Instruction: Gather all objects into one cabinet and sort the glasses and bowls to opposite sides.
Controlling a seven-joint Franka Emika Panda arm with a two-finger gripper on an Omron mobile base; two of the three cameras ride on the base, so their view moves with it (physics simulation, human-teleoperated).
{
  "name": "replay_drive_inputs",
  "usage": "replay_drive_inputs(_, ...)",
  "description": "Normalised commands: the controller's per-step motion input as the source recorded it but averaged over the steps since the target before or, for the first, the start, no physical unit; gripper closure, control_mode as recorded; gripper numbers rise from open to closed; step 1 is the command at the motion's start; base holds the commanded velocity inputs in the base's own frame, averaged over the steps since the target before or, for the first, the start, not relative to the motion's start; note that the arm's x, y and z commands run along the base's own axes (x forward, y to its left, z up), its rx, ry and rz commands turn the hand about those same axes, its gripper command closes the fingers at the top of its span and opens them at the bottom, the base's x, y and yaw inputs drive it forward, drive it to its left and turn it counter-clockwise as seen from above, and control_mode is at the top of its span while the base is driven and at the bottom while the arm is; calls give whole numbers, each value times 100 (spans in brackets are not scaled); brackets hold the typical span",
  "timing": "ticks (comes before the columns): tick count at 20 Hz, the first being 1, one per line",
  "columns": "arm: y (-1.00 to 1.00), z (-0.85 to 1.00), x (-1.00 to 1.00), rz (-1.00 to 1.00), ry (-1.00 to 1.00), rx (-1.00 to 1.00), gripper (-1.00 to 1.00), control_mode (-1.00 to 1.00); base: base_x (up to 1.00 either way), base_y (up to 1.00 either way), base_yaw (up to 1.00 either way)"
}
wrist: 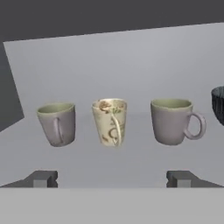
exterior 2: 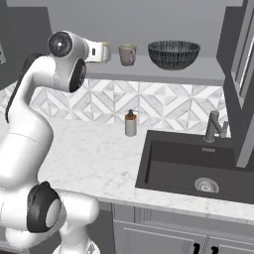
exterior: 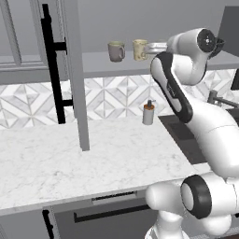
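Observation:
In the hand view three glasses stand in a row on the grey cabinet shelf (wrist: pixel 131 162): a taupe mug (wrist: pixel 56 124) on the left, a cream patterned mug (wrist: pixel 110 121) in the middle and a second taupe mug (wrist: pixel 173 120) on the right. The rim of the wide dark patterned bowl (wrist: pixel 218 105) shows at the right edge; the same bowl (exterior 2: pixel 174 54) stands right of a taupe mug (exterior 2: pixel 127 54) on the shelf. My gripper (wrist: pixel 112 179) is open and empty, level with the shelf and just in front of the cream mug (exterior: pixel 139 49). The left taupe mug (exterior: pixel 116 51) stands beside it.
The cabinet's left door (exterior: pixel 74 70) hangs open over the marble counter (exterior: pixel 56 163), its black bar handle (exterior: pixel 51 65) facing me. A soap dispenser (exterior 2: pixel 130 124) stands by the dark sink (exterior 2: pixel 193 168) and faucet (exterior 2: pixel 214 126). The right door (exterior 2: pixel 243 74) is open too.

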Motion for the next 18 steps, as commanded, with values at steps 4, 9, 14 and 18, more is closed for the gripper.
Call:
replay_drive_inputs(4, 0, 10, -100, -12, -4, 0, -100, -100, 0, 0, 0)
replay_drive_inputs(9, -4, 28, -100, -14, 0, 0, -100, -100, 0, 0, 0)
replay_drive_inputs(14, -10, 41, -100, -10, 3, 0, -100, -100, 0, 0, 0)
replay_drive_inputs(18, -9, 12, -100, -1, 9, 1, -100, -100, 0, 0, 0)
